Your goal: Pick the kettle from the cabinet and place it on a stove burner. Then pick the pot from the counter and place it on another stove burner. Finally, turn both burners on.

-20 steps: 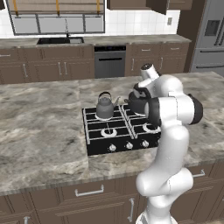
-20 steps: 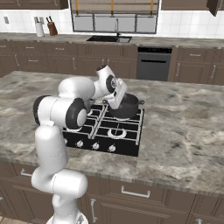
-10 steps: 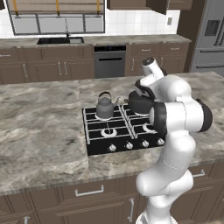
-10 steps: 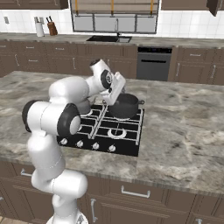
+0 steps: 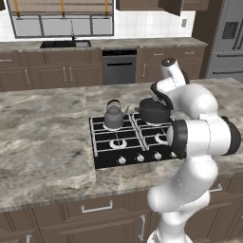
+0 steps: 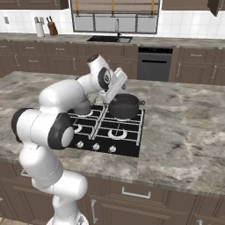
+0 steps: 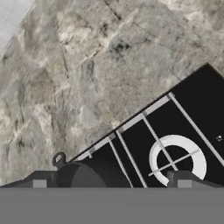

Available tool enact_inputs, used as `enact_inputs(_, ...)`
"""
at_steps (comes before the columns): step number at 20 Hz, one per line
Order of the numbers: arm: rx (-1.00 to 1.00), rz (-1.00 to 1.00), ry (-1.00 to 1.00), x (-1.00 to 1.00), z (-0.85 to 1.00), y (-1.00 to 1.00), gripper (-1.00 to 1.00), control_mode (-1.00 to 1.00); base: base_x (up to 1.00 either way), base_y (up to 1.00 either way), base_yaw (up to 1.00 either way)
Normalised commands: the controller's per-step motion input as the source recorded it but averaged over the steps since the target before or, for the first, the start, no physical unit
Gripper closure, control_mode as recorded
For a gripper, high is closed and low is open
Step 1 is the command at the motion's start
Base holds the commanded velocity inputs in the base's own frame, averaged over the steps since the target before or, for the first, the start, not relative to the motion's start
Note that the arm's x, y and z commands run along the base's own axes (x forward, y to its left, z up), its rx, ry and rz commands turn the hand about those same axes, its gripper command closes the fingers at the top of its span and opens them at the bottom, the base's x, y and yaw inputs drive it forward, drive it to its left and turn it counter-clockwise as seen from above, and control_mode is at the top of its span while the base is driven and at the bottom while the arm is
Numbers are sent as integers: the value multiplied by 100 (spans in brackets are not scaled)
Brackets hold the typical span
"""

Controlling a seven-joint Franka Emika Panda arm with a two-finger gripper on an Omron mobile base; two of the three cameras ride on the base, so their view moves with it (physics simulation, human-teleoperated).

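Note:
The grey kettle (image 5: 114, 116) with its black arched handle stands on the back left stove burner. The charcoal pot (image 5: 154, 112) (image 6: 125, 106) rests on the back right burner. My gripper (image 5: 159, 97) (image 6: 111, 97) hangs just above the pot's rim, open, holding nothing. In the hand view the fingertips (image 7: 39, 183) stand wide apart either side of the pot (image 7: 83, 176), whose loop handle (image 7: 59, 159) shows. A free burner ring (image 7: 176, 160) lies beside it. In the right base view my arm partly hides the kettle.
The black cooktop (image 5: 108, 159) (image 6: 128, 144) sits in the marbled island counter (image 5: 42, 137) (image 6: 180, 127), with a row of knobs (image 5: 140, 157) (image 6: 94, 146) along its near edge. Two front burners (image 5: 117, 143) are bare. A sink, dishwasher and fridge stand along the far wall.
The hand has lifted and tilted a little above the pot, and the elbow has swung toward the cameras. Jaws stay open. Pot and kettle have not moved.

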Motion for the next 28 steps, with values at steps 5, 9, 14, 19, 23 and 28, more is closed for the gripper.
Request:
enact_inputs(5, 17, -20, -12, -30, 26, 0, -100, -100, 0, 0, 0)
enact_inputs(9, 17, -22, -2, -21, 26, 4, -100, -100, 0, 0, 0)
enact_inputs(14, 20, -20, 0, -29, 31, 10, -100, -100, 0, 0, 0)
enact_inputs(19, 18, -19, 0, -18, 17, 19, -100, -100, 0, 0, 0)
enact_inputs(23, 16, -16, 0, -6, 0, 29, -100, -100, 0, 0, 0)
enact_inputs(28, 6, -14, 0, 0, -10, 43, -100, -100, 0, 0, 0)
